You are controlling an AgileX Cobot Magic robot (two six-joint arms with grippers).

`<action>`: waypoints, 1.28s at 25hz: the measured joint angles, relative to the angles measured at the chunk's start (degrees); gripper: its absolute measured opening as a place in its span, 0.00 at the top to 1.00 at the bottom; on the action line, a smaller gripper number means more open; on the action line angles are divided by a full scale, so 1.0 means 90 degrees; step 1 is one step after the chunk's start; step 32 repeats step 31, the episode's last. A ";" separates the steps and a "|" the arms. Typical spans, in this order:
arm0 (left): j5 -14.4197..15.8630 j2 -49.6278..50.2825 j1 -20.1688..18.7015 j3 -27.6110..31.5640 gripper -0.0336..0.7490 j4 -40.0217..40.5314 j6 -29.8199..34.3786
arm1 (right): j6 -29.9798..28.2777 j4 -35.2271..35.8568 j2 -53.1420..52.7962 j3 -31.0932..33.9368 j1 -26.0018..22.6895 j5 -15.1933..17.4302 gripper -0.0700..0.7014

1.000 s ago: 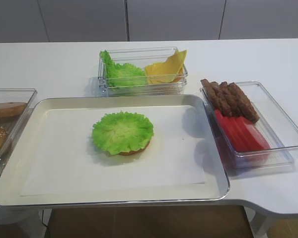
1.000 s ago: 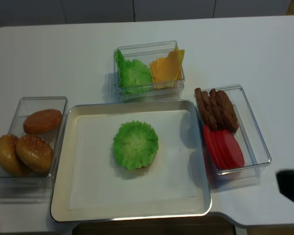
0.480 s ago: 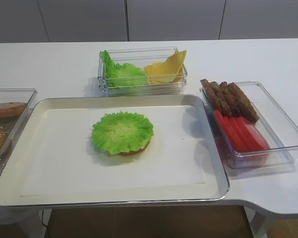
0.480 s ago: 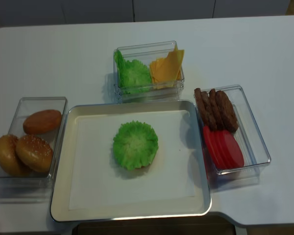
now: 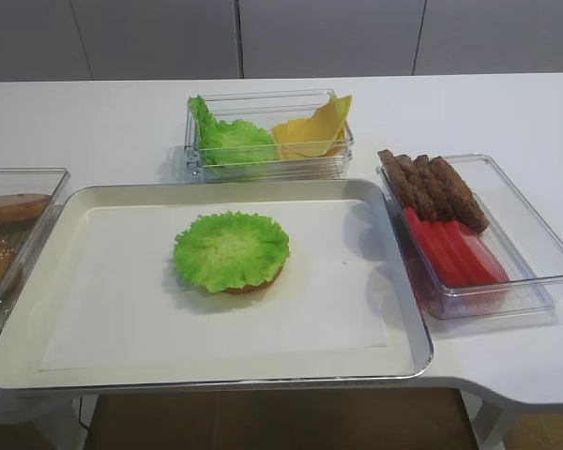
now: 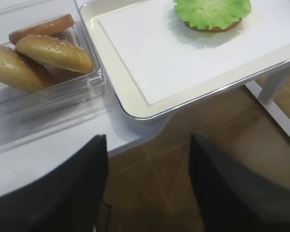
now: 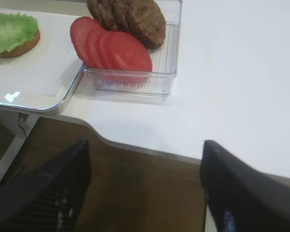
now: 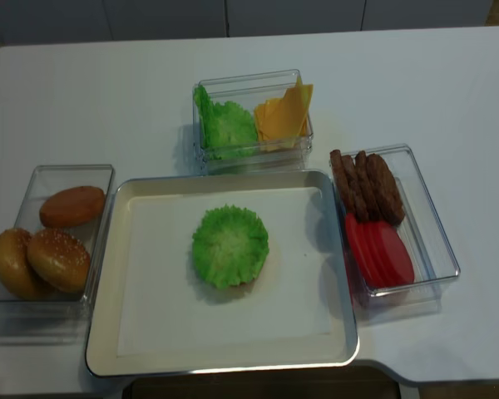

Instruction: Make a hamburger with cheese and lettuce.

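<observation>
The right gripper [image 7: 145, 188] hangs above and in front of the table's front edge [image 7: 150, 150], its two dark fingers [image 7: 43, 193] spread wide with nothing between them; open floor lies under it. The left gripper [image 6: 147, 183] sits likewise off the near edge, fingers apart and empty.

Just beyond the right gripper, up and to its left, stands the clear box of tomato slices [image 7: 113, 50] and patties [image 7: 135, 17], flush beside the tray [image 8: 100, 332]. Beyond the left gripper, the bun box [image 6: 48, 92] touches the tray's left rim.

Farther ahead, mid-tray with bare paper all round, lies the lettuce [image 8: 229, 245]: flat, round, frilly-edged, no long axis, covering the hamburger [image 5: 253, 281] whose brown rim peeks out in front.

Farthest, behind the tray, the cheese [image 8: 283, 116] leans tilted in its box, corner pointing up.
</observation>
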 joint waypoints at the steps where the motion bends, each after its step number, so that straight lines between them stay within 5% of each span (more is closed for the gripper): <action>1: 0.0000 0.0000 0.0000 0.0000 0.44 0.0000 0.0000 | -0.0116 0.0070 -0.0054 0.0050 -0.0199 -0.0004 0.19; 9: 0.0000 0.0000 0.0000 0.0000 0.44 0.0000 0.0000 | -0.0714 0.0794 -0.0079 0.0391 -0.1383 -0.0676 0.19; 14: 0.0000 0.0000 0.0000 0.0000 0.44 0.0000 0.0000 | -0.1245 0.1364 -0.0079 0.0573 -0.1795 -0.0692 0.19; 32: 0.0000 0.0000 0.0000 0.0000 0.44 0.0000 0.0000 | -0.1332 0.1430 -0.0079 0.0573 -0.1866 -0.0703 0.19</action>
